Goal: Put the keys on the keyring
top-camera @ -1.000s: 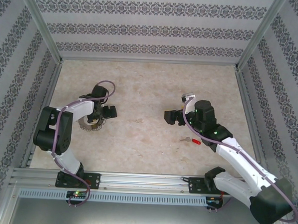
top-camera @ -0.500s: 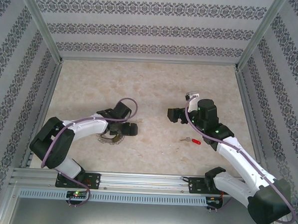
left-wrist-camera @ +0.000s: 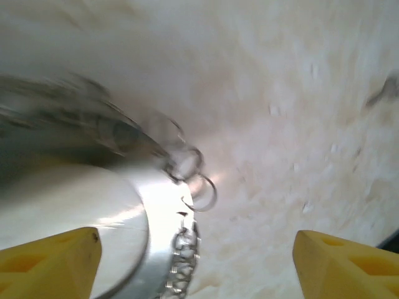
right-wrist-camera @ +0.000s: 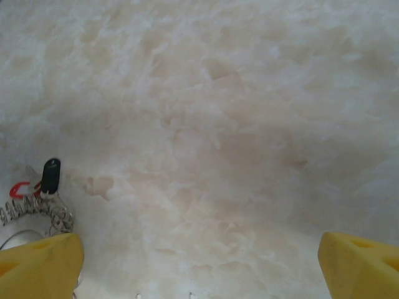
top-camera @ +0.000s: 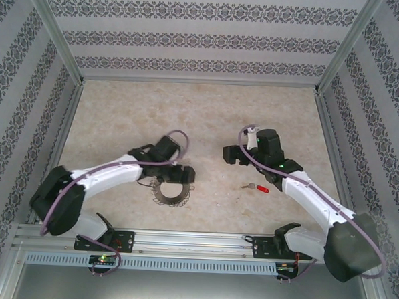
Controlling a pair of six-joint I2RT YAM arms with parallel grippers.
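- The table (top-camera: 121,105) is a pale beige sheet with a cloudy, marbled pattern, matte and flat; in the right wrist view it reads as soft cream blotches.
- Three walls (top-camera: 205,39) close it in, papered in grey-white bands of dark floral ornament.
- Bare aluminium posts (top-camera: 55,31) run up the corners, and a slotted aluminium rail (top-camera: 195,240) crosses the near edge where both arms are bolted.
- The keyring (top-camera: 170,191) lies flat on the table, left of centre and towards the near edge, just in front of the left gripper (top-camera: 174,177).
- It is a silvery-grey hoop of scalloped coiled wire with an open middle.
- In the left wrist view the keyring (left-wrist-camera: 187,165) is blurred, showing thin shiny loops of wire beside a smooth, bright curved surface.
- The left gripper (left-wrist-camera: 196,268) has its yellow fingertips (left-wrist-camera: 50,255) spread wide, gripping nothing; the coil lies on the table between them, nearer one fingertip.
- One key (top-camera: 256,187) rests on the table right of centre, beside the right forearm: a small silver shank with a red plastic head.
- The right gripper (top-camera: 227,155) points towards the table's centre, well apart from the key.
- Its yellow fingertips (right-wrist-camera: 37,265) stand wide apart with bare table between them.
- At the left edge of that view, part of the keyring's coil (right-wrist-camera: 34,208) shows, with a small red mark I cannot identify beside it.
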